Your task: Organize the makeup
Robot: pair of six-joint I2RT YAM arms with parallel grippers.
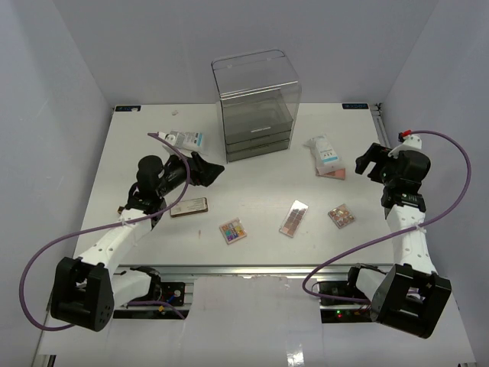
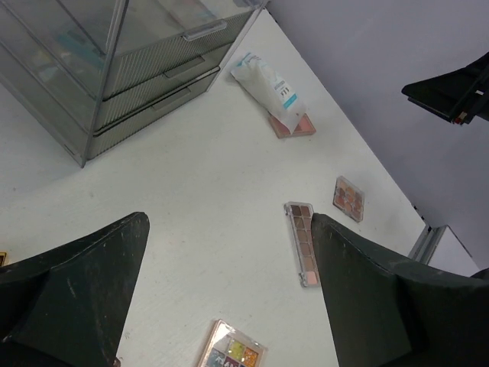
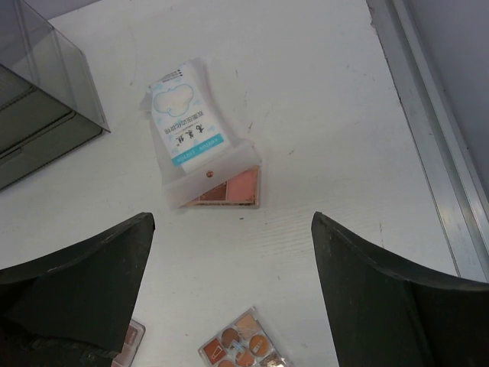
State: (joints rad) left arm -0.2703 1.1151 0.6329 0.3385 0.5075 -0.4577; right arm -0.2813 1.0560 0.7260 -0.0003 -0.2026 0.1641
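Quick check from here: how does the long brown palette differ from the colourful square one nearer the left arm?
The long brown palette is a narrow strip; the colourful square palette is nearly square. The long one holds muted browns and pinks, the square one bright yellow, green and orange. Both lie flat on the table, pans facing up.

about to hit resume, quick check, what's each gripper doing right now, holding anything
left gripper: open, holding nothing
right gripper: open, holding nothing
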